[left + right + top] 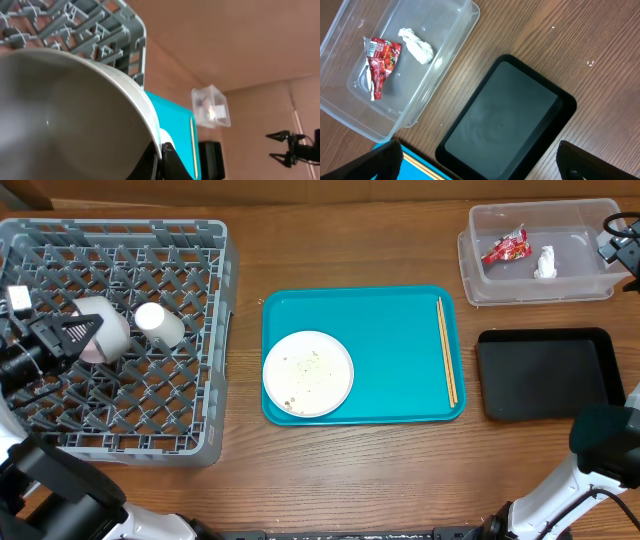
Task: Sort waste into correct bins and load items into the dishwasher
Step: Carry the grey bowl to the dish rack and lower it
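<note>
While the left gripper [162, 152] pinches the rim of the pale grey bowl [75, 115] at the dish rack [200, 280], it seems stiff, slick, breakable.

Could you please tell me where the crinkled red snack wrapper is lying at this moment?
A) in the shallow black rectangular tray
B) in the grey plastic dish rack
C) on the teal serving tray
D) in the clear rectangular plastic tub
D: the crinkled red snack wrapper lies on the floor of the clear rectangular plastic tub, next to the crumpled white tissue.
</note>
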`<move>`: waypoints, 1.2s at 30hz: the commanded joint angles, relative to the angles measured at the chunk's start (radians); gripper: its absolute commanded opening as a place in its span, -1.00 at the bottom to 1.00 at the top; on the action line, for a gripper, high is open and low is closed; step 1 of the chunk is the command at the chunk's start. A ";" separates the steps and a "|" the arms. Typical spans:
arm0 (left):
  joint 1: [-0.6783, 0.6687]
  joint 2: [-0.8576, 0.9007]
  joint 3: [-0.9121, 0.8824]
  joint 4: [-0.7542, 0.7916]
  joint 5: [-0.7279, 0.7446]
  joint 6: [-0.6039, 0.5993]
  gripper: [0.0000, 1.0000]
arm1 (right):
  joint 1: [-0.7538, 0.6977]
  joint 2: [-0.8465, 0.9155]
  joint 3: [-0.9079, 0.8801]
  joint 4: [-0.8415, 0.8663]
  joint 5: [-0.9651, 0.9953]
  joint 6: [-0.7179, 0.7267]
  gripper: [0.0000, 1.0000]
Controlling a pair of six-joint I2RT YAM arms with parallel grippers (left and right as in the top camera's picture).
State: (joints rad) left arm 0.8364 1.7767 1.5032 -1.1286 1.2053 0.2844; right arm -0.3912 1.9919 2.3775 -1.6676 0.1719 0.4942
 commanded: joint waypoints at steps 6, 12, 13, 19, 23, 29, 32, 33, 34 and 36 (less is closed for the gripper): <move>0.033 0.095 -0.035 0.004 0.121 0.000 -0.92 | 0.001 -0.024 0.024 0.005 0.008 0.004 1.00; 0.036 0.126 -0.037 0.016 0.125 0.018 -0.92 | 0.001 -0.024 0.024 0.005 0.008 0.004 1.00; 0.038 0.128 -0.037 0.016 0.124 0.018 -0.92 | 0.001 -0.024 0.024 0.005 0.008 0.004 1.00; 0.076 0.133 -0.037 0.016 0.069 -0.020 -0.92 | 0.001 -0.024 0.024 0.005 0.008 0.004 1.00; 0.106 0.133 -0.037 0.016 0.024 -0.019 -0.86 | 0.001 -0.024 0.024 0.005 0.008 0.004 1.00; 0.115 0.133 -0.050 0.015 0.026 -0.019 -0.84 | 0.001 -0.024 0.024 0.005 0.008 0.004 1.00; 0.116 0.133 -0.055 0.019 0.026 -0.019 -0.78 | 0.001 -0.024 0.024 0.005 0.008 0.004 1.00; 0.118 0.133 -0.055 0.019 0.026 -0.019 -0.67 | 0.001 -0.024 0.024 0.005 0.008 0.004 1.00; 0.120 0.133 -0.055 0.019 0.025 -0.020 -0.52 | 0.001 -0.024 0.024 0.005 0.008 0.004 1.00; 0.126 0.133 -0.055 0.018 0.024 -0.045 -0.57 | 0.001 -0.024 0.024 0.005 0.008 0.004 1.00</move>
State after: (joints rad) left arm 0.9508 1.9011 1.4590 -1.1103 1.2331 0.2569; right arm -0.3912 1.9923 2.3775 -1.6672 0.1719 0.4938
